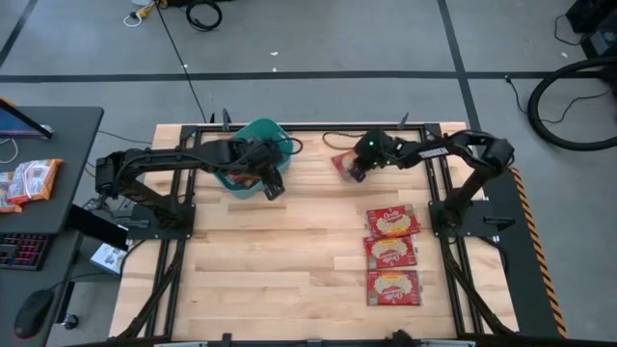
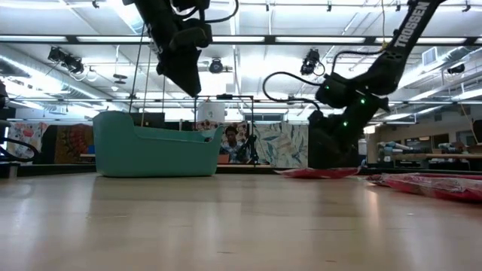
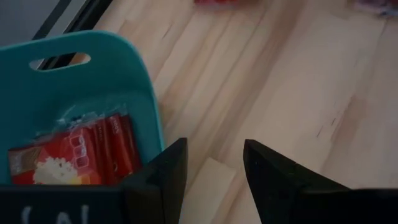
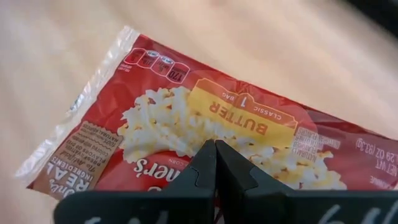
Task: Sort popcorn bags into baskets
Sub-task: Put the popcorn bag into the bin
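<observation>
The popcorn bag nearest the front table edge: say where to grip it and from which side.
That popcorn bag lies flat on the table, so probably come from above with the right gripper and pinch a short crimped edge; the side away from the neighbouring bag looks freest.

Pale wooden table (image 1: 289, 251) bearing teal basket (image 1: 258, 145) and four popcorn bags (image 1: 391, 254).

Bright overhead strip lights, blurred wrist views.

"CLASSIC BUTTER", "1 BAG" on the popcorn bag (image 4: 217, 130); seemingly "TROSSEN" on the right arm (image 2: 409, 22).
</observation>
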Motion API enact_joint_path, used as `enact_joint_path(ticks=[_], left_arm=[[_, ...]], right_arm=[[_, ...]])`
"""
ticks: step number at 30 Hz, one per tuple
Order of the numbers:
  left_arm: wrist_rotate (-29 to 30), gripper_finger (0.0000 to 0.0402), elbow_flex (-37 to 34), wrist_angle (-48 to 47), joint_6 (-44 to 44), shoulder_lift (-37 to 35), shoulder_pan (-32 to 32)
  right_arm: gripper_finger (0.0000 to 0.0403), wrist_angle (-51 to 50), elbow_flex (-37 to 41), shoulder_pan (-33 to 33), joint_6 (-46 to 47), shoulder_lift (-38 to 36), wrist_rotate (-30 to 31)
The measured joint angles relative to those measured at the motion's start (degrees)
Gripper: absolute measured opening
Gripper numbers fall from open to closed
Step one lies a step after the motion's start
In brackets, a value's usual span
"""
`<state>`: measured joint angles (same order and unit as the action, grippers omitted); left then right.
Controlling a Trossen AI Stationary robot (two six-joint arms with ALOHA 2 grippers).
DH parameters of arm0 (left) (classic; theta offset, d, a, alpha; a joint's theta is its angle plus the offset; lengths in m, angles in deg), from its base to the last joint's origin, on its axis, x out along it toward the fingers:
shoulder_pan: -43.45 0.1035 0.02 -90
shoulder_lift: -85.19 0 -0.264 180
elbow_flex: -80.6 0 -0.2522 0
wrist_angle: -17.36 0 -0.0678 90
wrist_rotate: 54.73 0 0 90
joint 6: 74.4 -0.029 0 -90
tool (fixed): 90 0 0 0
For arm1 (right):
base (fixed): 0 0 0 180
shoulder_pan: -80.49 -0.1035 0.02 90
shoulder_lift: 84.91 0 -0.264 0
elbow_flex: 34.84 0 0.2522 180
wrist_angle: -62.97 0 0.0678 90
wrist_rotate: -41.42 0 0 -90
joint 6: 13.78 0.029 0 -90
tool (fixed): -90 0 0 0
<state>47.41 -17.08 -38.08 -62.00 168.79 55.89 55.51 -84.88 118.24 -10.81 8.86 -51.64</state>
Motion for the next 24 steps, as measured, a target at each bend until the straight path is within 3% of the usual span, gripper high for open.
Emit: enact_joint_path(ticks=[6, 13, 24], left_arm=[[0.1, 0.0162, 0.0, 4.5, -1.0, 0.4, -2.2], [0.2, 0.0162, 0.0, 8.5, -1.1, 4.7, -6.4], [0.2, 0.0162, 0.0, 16.6, -2.3, 13.9, -8.6]], right_arm=[[0.0009, -4.4, -2.6, -7.6, -3.5, 0.2, -5.2], [0.0009, -9.3, -6.0, -12.1, -5.1, -1.8, -3.9], [0.0009, -8.5, -0.1, -12.6, -4.7, -16.7, 9.8]])
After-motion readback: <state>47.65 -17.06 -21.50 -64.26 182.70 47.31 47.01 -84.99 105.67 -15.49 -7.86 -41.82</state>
